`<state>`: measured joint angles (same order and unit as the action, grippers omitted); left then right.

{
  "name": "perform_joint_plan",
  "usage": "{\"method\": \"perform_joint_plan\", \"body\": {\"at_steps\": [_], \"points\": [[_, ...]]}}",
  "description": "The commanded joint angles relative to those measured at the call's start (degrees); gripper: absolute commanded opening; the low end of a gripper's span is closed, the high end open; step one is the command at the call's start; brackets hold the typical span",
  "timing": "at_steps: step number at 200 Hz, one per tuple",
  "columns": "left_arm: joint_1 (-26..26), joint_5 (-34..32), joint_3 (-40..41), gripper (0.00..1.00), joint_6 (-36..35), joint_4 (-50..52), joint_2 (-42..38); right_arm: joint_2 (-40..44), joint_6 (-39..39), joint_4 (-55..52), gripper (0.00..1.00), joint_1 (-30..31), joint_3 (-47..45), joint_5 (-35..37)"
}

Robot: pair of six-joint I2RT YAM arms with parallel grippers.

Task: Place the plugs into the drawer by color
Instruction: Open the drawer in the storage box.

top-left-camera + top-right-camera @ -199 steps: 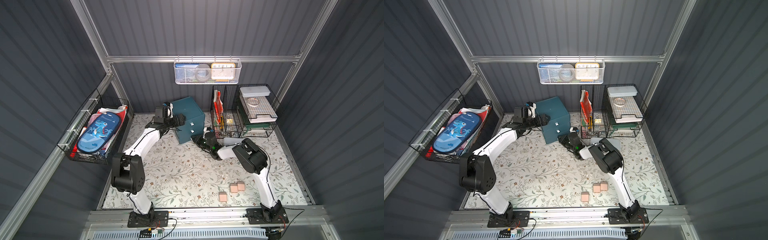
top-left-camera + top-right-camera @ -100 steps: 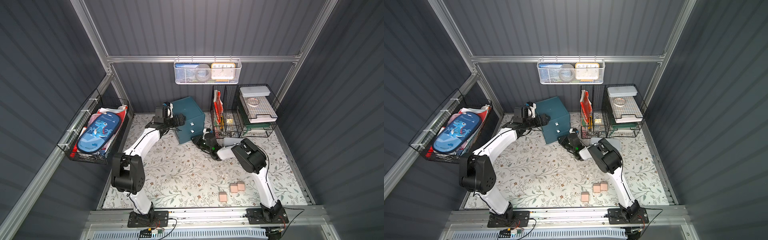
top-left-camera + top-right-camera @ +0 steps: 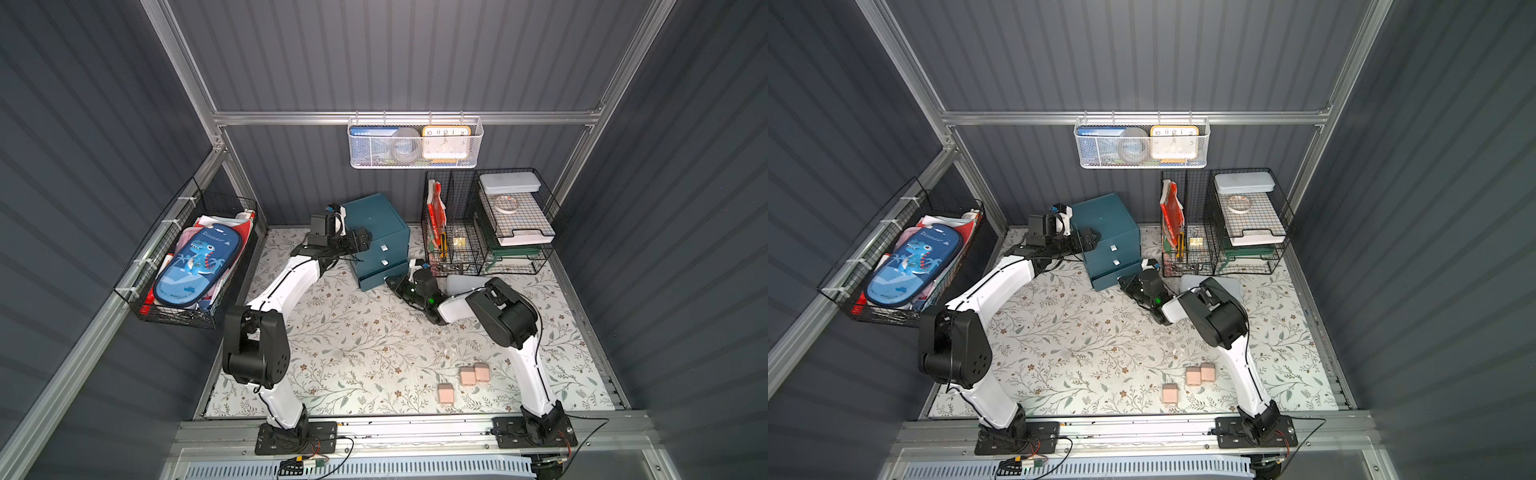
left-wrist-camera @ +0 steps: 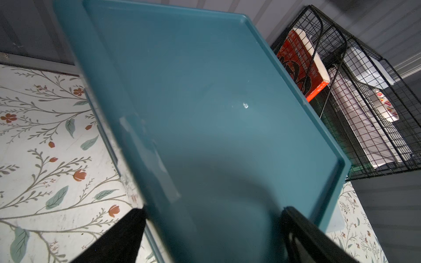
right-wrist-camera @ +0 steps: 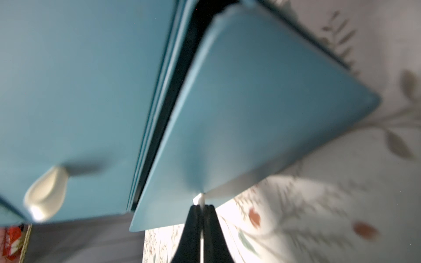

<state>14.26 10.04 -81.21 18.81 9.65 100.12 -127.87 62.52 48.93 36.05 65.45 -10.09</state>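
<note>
Closing just finished: right gripper [image 5: 201, 207] now pinches the bottom pull tab [image 5: 200, 197], left gripper [image 4: 213, 211] wide over the drawer [image 3: 374, 216] top, so pull-out for pink plugs [image 3: 467, 376] has begun.

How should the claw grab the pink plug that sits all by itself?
From straight above, I'd say. The lone pink plug lies flat on the table with free space all round. Pinch its two smooth side faces, not the end where the short prongs seem to stick out.
</note>
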Motion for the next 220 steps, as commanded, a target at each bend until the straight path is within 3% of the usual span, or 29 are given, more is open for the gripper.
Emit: {"method": "perform_joint_plan", "body": {"at_steps": [1, 24, 116, 220], "points": [[1.03, -0.38, 2.81, 0.97, -2.99, 10.13, 4.11, 4.9, -2.93, -3.53, 0.0, 0.11, -3.76, -0.99], [1.03, -0.29, 2.72, 0.97, -2.94, 10.06, 4.18, 9.4, -5.87, -9.71, 0.0, 0.73, -6.57, -2.79], [1.03, -0.38, 2.77, 0.97, -2.55, 9.16, 4.37, 18.36, -9.83, -15.18, 0.0, 2.36, -15.9, -2.13], [1.03, -0.55, 2.99, 0.97, -2.37, 8.9, 4.44, 20.16, -12.29, -17.71, 0.0, 2.61, -17.37, -1.45]]}}
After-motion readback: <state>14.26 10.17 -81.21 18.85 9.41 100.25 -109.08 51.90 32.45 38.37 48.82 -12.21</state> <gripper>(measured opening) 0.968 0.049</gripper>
